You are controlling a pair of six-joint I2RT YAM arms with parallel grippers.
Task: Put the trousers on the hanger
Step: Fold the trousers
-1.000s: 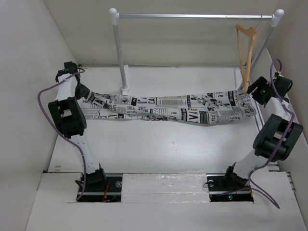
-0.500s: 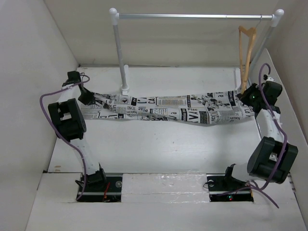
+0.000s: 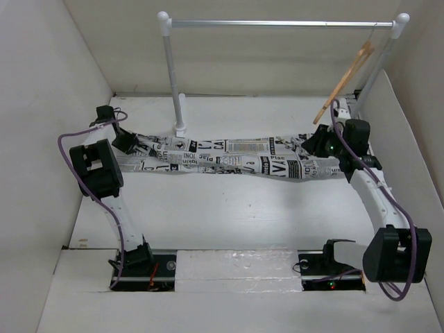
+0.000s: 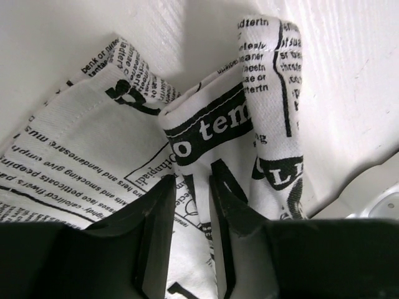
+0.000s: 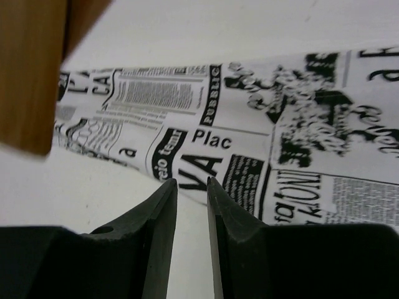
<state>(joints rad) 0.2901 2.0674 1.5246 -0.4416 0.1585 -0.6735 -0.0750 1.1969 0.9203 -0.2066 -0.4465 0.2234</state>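
- Trousers (image 3: 236, 161) lie stretched left to right across the table (image 3: 229, 222).
- Left gripper (image 4: 192, 182): jaws narrow, pinching a raised fold at the left end.
- Right gripper (image 5: 192, 182): jaws narrow well above the fabric, close to the right end; it holds nothing.
- Hanger (image 3: 345, 78) hangs tilted from the rail (image 3: 277, 23), far right.

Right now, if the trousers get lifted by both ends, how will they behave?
Probably floppy: the trousers lie wrinkled across the table and bunch into folds at the left gripper. Lifted by the ends, the middle would likely sag. The cloth looks thin, so they are probably light.
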